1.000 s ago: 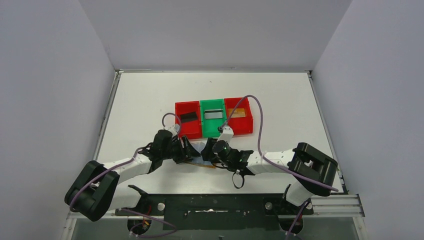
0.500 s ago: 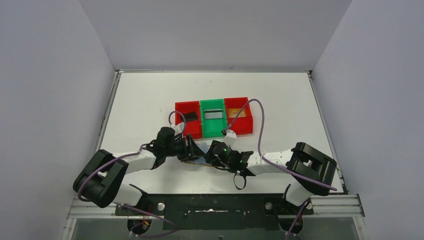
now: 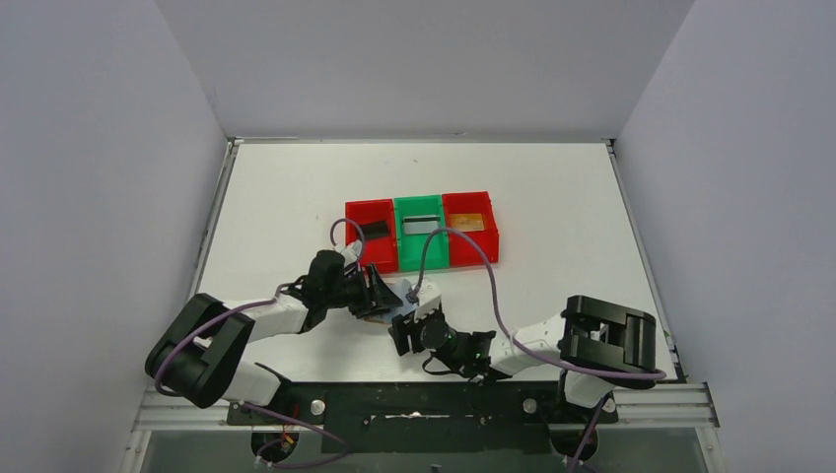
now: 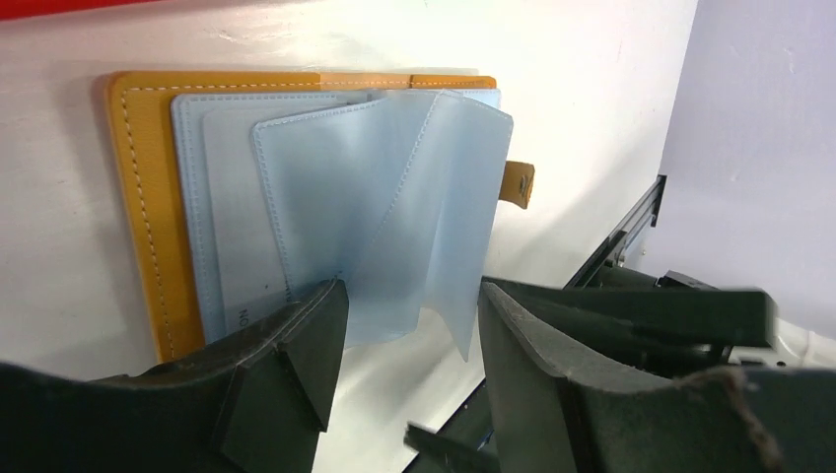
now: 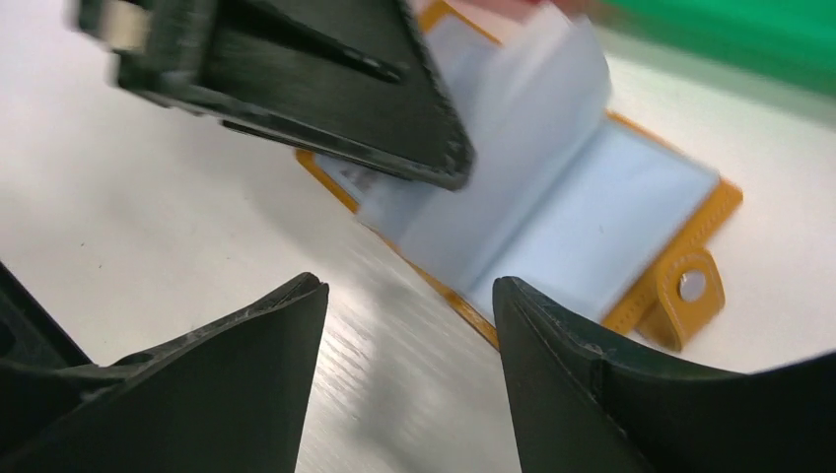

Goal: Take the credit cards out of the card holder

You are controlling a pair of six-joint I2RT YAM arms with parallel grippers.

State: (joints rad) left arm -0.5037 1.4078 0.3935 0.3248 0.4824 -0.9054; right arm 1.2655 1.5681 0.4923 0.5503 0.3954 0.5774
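Observation:
The card holder [image 4: 148, 197] lies open on the white table, with an orange-tan cover and pale blue-grey sleeves. One clear sleeve [image 4: 434, 197] stands up between the spread fingers of my left gripper [image 4: 409, 320], which is open and not pinching it. A pale card [image 4: 237, 256] with printed letters shows in the left pocket. My right gripper [image 5: 404, 291] is open over bare table just short of the card holder [image 5: 601, 217], whose snap tab [image 5: 690, 291] points right. From above, the left gripper [image 3: 380, 296] and right gripper [image 3: 406, 325] flank the card holder [image 3: 404, 301].
Just beyond the holder sit three joined bins: a red bin [image 3: 357, 246] with a dark card, a green bin [image 3: 421, 251] with a pale card, and a red bin [image 3: 473, 246] with an orange card. The near table edge and its black rail [image 3: 424, 399] are close behind the grippers.
My right gripper has drawn back from the card holder toward the near edge and its jaws have spread wider. The left arm has shifted forward slightly and still stands at the holder.

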